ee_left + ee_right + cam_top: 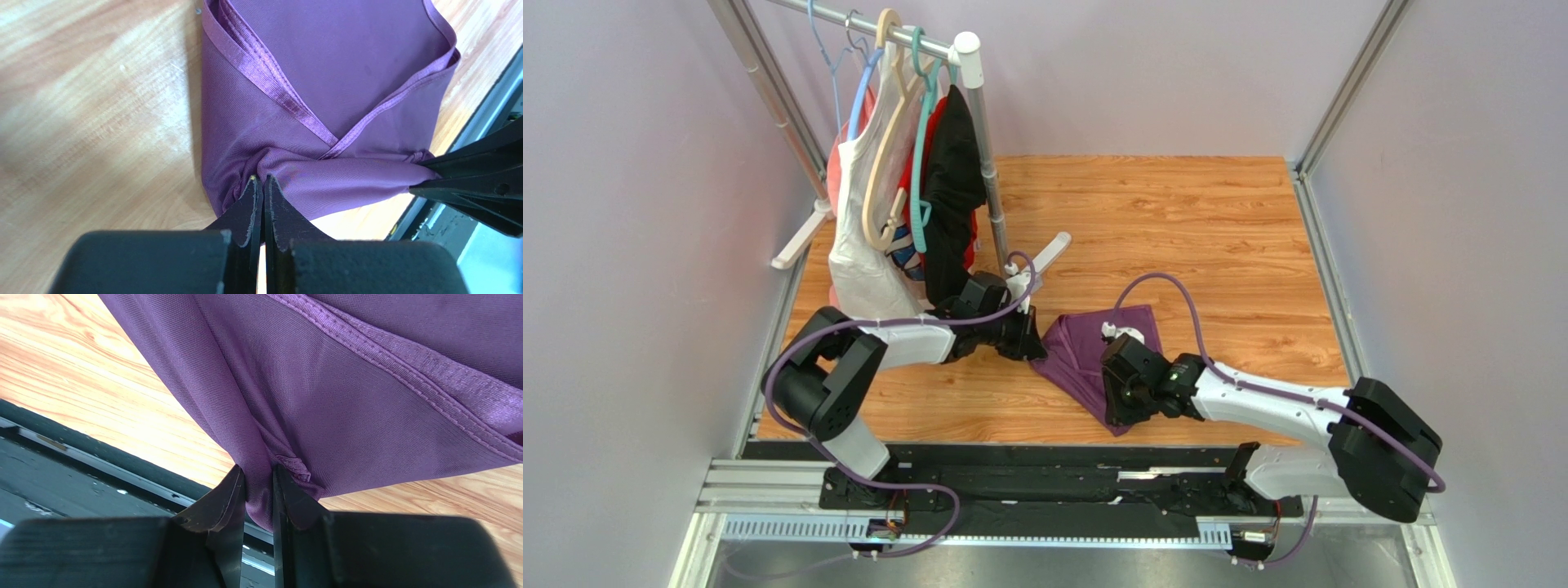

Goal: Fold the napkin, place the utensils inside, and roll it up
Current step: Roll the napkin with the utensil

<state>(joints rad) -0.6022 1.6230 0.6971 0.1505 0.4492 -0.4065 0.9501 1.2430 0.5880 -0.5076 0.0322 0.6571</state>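
Nearest the lens, bottom centre of the left wrist view: left gripper (263,181), tips pressed fully together, pinching a puckered gather of the napkin (344,73). Spreads from there across the upper right of that frame, purple, folded over itself, hemmed edges crossing just above the pinch, lying on the wooden table (92,92). Bottom centre of the right wrist view: right gripper (258,473), nearly closed, only a narrow slot showing, filled with a fold of the same cloth drawn taut toward the top of the frame. From above, sits at frame centre between the two wrists, near the table's lower edge. Clothes rack (979,135) at upper left.
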